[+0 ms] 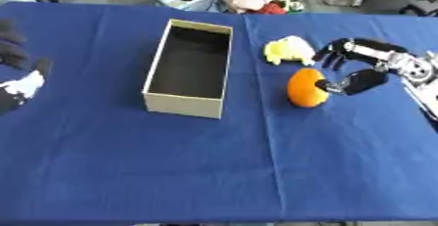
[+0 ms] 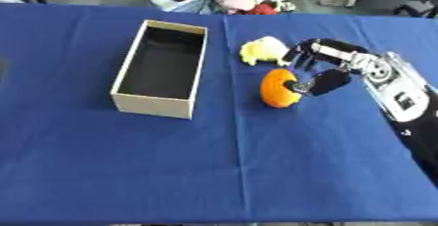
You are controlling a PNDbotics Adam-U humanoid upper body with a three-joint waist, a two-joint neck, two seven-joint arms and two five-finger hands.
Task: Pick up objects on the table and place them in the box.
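While thumb touches orange object [image 2: 278,88] | right hand [image 2: 329,68] spread, fingers above | box [image 1: 190,66] well left

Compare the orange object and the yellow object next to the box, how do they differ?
The orange object is a smooth rounded shape; the yellow object is paler and lumpier. The orange one looks somewhat larger than the yellow one. The right robot hand has its thumb against the orange object, with its fingers hanging just beside the yellow one. The orange one sits nearer the camera. Both lie on the blue cloth, right of the box.
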